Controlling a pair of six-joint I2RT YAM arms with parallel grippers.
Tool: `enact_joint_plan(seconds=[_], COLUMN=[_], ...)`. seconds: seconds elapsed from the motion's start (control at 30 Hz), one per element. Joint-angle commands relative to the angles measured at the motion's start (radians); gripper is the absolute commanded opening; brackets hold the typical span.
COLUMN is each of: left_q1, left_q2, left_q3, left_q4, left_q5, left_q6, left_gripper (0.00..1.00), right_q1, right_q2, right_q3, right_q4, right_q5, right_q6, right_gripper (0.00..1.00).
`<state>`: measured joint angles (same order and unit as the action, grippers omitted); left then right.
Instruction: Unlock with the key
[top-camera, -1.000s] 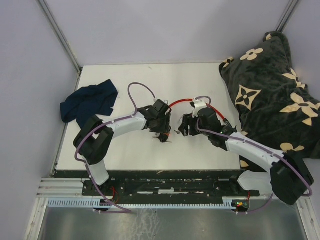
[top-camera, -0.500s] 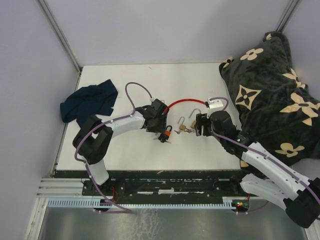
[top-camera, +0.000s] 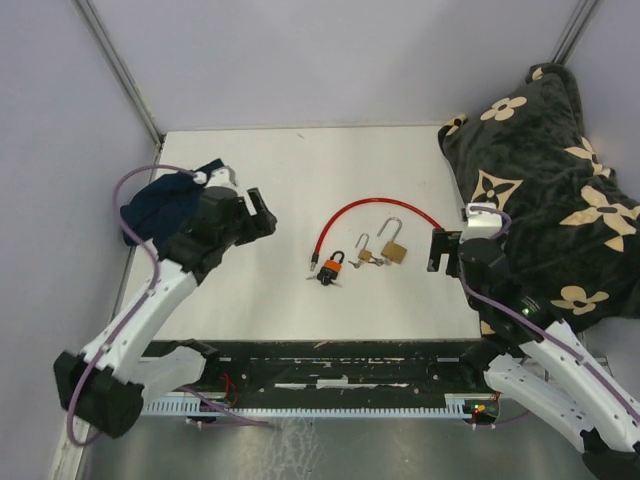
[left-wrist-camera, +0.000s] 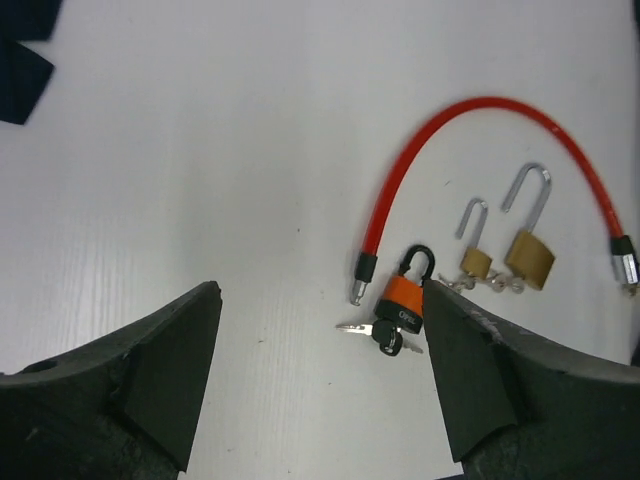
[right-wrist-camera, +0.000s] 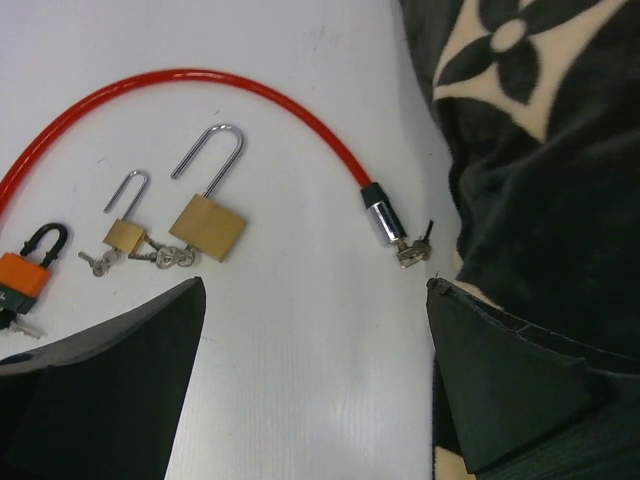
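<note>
White worktop (top-camera: 300, 160), bare across its far half and along the near strip in front of the locks. Left edge: a dark blue cloth (top-camera: 150, 205) is bunched there, partly under the left arm. Right edge: a black blanket with cream flowers (top-camera: 540, 170) is heaped over the corner and spills onto the surface.

Middle ground: a red cable (top-camera: 365, 205) arcs in a hoop, open side toward the arms. Its black-capped end lies just beside an orange padlock (top-camera: 333, 266), on that lock's left in the left wrist view. Its silver end (right-wrist-camera: 385, 222) lies near the blanket's hem, with a small key bunch (right-wrist-camera: 412, 250) at the tip.

The orange padlock lies flat, black shackle seated in the body, a key (left-wrist-camera: 355, 327) sticking out at its base. To its right lie a small brass padlock (top-camera: 366, 254) and, just beside that, a larger brass padlock (top-camera: 394, 250). Both brass shackles stand raised, one leg free. Small keys (right-wrist-camera: 165, 258) lie between the two brass bodies.

Left pincer (top-camera: 262, 222) hovers off to the left of the locks, well apart from them, jaws spread wide, nothing between them. Right pincer (top-camera: 440, 250) hovers near the larger brass padlock's right side, by the blanket edge, jaws likewise wide and empty.

Open worktop lies between the left pincer and the orange padlock.
</note>
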<state>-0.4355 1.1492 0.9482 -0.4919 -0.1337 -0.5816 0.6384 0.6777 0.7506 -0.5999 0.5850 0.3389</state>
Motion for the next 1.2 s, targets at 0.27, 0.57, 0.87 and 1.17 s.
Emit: enact_joint_plan(seconds=[0.27,0.57,0.87,1.17], left_q1=[0.023,0.023,0.023,0.024], left_q2=[-0.602,-0.813,-0.777,-0.764], left_q3=[-0.028,-0.182,-0.224,-0.226], left_q4=[-0.028,0.103,0.103,0.103], left_q5=[-0.396,-0.435,-0.413,-0.402], left_q6=[0.131,0.179,0.194,0.203], left_gripper=[0.98,1.0,1.0,1.0], right_q1=[-0.005,-0.004,-0.005,-0.005], right_q2=[-0.3,-0.396,-0.435,-0.44], right_q3=[0.127,0.096,0.071,0.072], right_q4=[-0.205,-0.214,-0.184,-0.183], right_q5=[0.249,0.243,0.247,0.257], right_q6=[-0.029,-0.083,-0.102,-0.105], right_gripper=[0.99,0.99,0.99,0.99])
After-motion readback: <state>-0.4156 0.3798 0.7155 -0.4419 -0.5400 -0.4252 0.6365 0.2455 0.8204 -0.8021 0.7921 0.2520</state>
